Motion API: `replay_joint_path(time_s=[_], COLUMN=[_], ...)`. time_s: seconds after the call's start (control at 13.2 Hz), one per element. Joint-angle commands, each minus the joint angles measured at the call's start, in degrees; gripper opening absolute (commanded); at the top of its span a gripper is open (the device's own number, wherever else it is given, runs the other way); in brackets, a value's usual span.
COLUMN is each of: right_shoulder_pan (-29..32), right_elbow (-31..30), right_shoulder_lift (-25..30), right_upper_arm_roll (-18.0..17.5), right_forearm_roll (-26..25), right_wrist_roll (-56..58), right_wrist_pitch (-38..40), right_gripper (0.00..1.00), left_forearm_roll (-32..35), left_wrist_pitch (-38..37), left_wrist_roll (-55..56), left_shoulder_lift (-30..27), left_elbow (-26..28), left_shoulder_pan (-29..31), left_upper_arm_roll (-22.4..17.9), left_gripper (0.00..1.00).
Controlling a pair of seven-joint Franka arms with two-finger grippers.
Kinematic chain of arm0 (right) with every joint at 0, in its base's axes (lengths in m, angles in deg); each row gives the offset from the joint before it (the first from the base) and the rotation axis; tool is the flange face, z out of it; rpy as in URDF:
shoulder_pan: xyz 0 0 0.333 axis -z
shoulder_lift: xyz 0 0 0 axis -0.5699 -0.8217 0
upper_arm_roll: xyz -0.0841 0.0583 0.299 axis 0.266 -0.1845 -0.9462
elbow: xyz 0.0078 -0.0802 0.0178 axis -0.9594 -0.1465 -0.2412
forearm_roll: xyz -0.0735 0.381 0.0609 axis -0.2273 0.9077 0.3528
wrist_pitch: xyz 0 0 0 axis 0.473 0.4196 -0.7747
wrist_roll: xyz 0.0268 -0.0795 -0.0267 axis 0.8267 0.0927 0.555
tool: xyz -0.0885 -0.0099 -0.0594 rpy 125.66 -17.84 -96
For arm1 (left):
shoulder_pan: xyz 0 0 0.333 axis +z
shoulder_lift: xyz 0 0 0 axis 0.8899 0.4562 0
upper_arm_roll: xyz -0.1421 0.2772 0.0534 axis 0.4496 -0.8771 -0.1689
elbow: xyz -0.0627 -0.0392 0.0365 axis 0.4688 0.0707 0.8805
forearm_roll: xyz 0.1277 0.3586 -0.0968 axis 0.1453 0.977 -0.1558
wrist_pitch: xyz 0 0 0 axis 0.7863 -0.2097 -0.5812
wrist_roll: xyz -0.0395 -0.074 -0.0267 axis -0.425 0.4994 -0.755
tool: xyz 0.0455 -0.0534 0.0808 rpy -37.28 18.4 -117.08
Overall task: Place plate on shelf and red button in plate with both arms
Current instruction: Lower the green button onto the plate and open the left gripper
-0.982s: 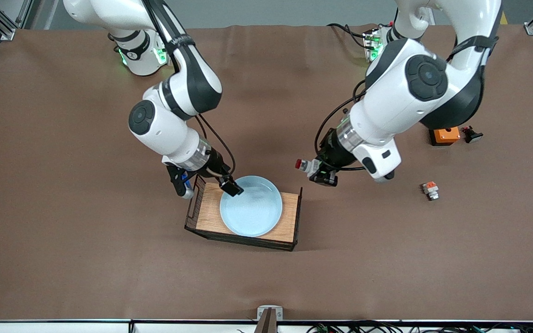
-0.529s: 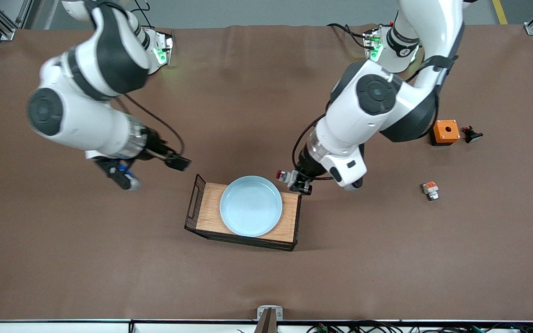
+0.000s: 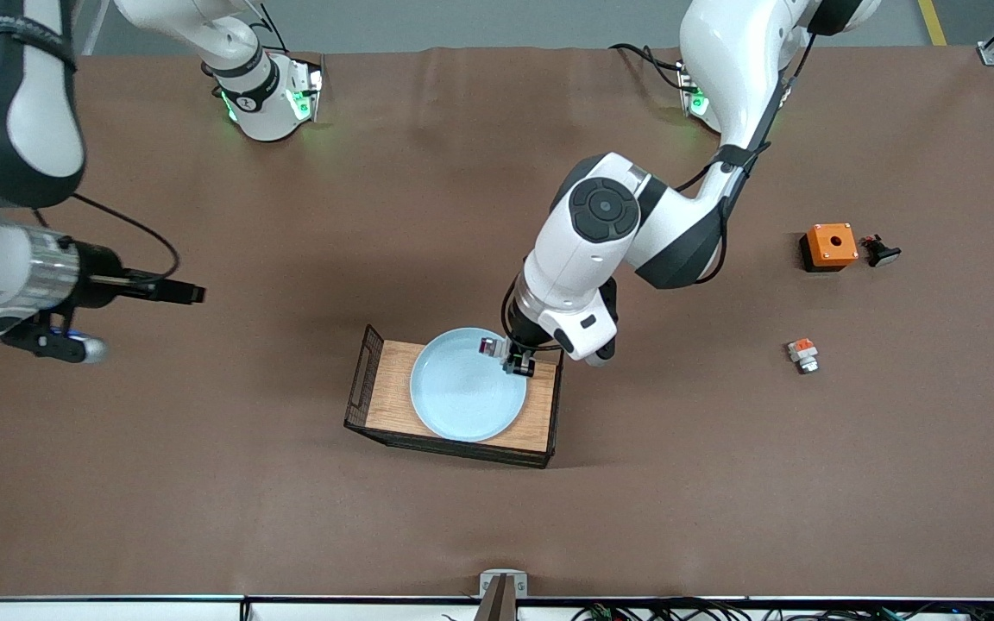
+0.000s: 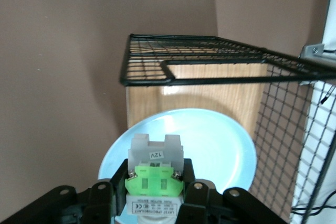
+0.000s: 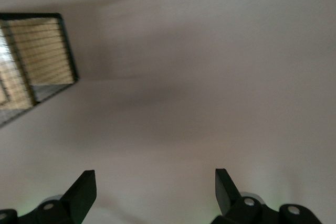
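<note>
I read the round, shallow, pale blue glossy plate (image 3: pixel 468 396) as already set on the wooden tray with black wire-mesh ends (image 3: pixel 387 394). That half of the task looks done.

Over the last second my right gripper (image 5: pixel 155 190) has left the plate's rim and withdrawn toward the right arm's end of the table. Its jaws now stand wide apart with nothing between them, over bare brown table covering (image 3: pixel 204 483); in the right wrist view the tray's mesh end (image 5: pixel 37 59) sits well off to one side of the jaws. This arm is still withdrawing.

In the same interval my left gripper (image 3: pixel 514 360) has travelled from open table beside the tray to a position over the plate's edge. Its jaws are clamped on the small grey-white cylindrical red button part with the bright green middle block (image 4: pixel 155 177). In the left wrist view the part sits between the jaws and the plate (image 4: pixel 215 145) lies directly ahead of and below them.

My judgement: the carry is nearly complete. The remaining steps are to lower over the plate and release.

The similar white part with an orange block (image 3: pixel 802 354), the orange box (image 3: pixel 830 246) and the black-stemmed button (image 3: pixel 879 251) lie untouched, well apart from both sets of jaws.
</note>
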Motion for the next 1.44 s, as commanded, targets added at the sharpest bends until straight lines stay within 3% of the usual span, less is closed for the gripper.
replay_joint_path(time_s=[0.0, 0.15, 0.38, 0.76, 0.98, 1.21, 1.36], right_shoulder_pan=[3.21, 4.10, 8.22, 17.45, 17.38, 17.38, 17.46], right_elbow=[-3.42, -3.96, -3.87, -3.35, 1.22, 0.62, -2.44], right_shoulder_lift=[3.42, 5.53, 9.48, 13.71, 13.36, 14.93, 16.95], right_upper_arm_roll=[-1.56, -1.82, -8.57, -16.93, -16.94, -16.94, -16.94], right_forearm_roll=[-2.94, -6.43, -12.16, -12.87, -13.05, -13.13, -13.14], right_wrist_roll=[6.57, 6.77, 6.33, 6.77, 6.42, 6.15, 6.07], right_wrist_pitch=[-0.83, -1.10, -1.54, -0.14, 5.92, 7.60, 7.08], right_gripper=[1.00, 1.00, 1.00, 1.00, 1.00, 1.00, 1.00], left_forearm_roll=[-0.80, -0.89, -2.73, -4.76, -4.93, -4.93, -4.93], left_wrist_pitch=[1.40, 3.25, 4.39, 6.59, 7.82, 9.58, 9.67], left_wrist_roll=[3.77, 7.64, 9.94, 10.29, 10.12, 9.94, 9.16], left_shoulder_lift=[1.41, 2.37, 3.87, 7.21, 7.91, 8.79, 8.79], left_elbow=[-1.98, -2.24, -3.47, -5.93, -6.20, -6.20, -6.20], left_shoulder_pan=[-0.46, -0.37, -0.37, -0.55, -0.90, -1.25, -1.34], left_upper_arm_roll=[-0.73, -0.56, -0.56, -0.29, -0.12, 0.32, 0.32], left_gripper=[0.01, 0.01, 0.01, 0.01, 0.02, 0.07, 0.31])
